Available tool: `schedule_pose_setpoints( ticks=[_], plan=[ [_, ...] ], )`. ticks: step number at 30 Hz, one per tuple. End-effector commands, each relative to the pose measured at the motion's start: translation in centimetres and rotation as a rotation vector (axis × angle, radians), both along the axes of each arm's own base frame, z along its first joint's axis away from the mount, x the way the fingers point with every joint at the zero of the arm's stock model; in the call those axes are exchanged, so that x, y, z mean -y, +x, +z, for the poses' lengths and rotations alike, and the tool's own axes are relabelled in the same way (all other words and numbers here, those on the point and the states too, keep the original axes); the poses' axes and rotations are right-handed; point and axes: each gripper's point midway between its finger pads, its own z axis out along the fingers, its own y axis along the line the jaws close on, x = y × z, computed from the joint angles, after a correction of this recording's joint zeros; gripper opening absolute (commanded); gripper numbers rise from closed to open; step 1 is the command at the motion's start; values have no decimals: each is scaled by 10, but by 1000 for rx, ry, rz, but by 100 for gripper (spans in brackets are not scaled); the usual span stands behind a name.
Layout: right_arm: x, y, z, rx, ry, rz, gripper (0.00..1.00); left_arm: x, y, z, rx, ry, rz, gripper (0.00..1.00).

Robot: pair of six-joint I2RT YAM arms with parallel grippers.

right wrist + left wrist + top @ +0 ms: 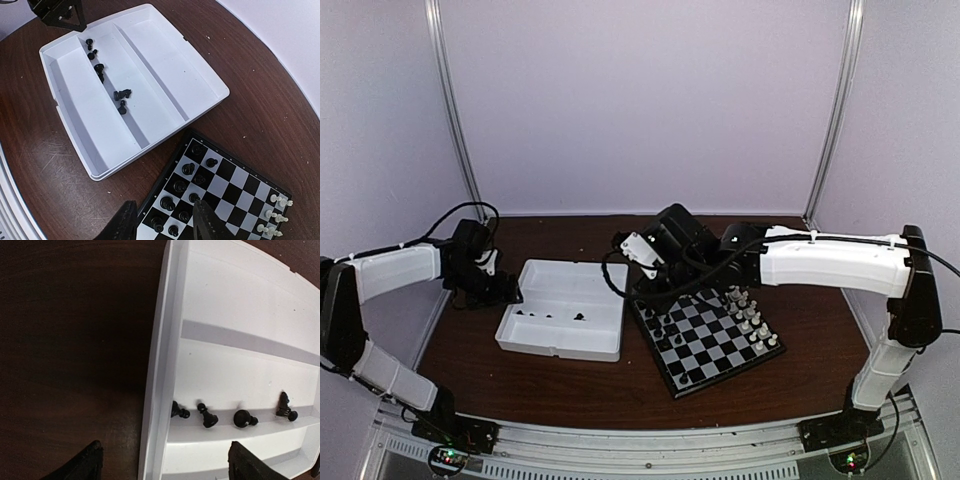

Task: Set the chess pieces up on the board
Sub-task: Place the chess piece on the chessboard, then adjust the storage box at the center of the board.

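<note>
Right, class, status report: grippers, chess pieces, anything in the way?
Left gripper open at tray edge. Right gripper open over board. Several chess pieces in tray. Nothing blocking.

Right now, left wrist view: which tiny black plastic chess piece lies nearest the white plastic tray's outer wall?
The leftmost piece, right beside the tray wall; the other four lie farther right.

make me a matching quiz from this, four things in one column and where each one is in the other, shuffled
Things
1 white pieces
2 loose black pieces
3 left gripper
4 right gripper

Places
A in the tray's middle compartment
B above the board's black-piece end
C lined along one board edge
D straddling the tray's rim

Pairs: 1-C, 2-A, 3-D, 4-B
</note>
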Motion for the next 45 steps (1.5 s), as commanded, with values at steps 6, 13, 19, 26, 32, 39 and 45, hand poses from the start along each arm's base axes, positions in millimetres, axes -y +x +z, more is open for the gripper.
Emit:
schedule_pose_setpoints(
  ticks=[6,13,19,26,32,39,45],
  plan=[
    [-2,1,30,33,67,27,42,-15,31,-18,-96,172,-31,81],
    [7,6,30,36,79,12,43,-10,40,-41,-170,174,-54,59],
    [9,9,30,17,106,3,42,-8,44,-38,-163,171,-72,4],
    [4,15,24,2,104,-1,42,-15,33,-28,-128,202,-60,0],
    [-8,14,25,-27,143,11,42,-18,32,2,53,257,-24,0],
    [-20,15,16,-60,137,36,42,-23,27,35,242,257,25,0],
    [-46,10,3,-174,167,79,39,-15,21,40,275,203,8,0]
  ],
)
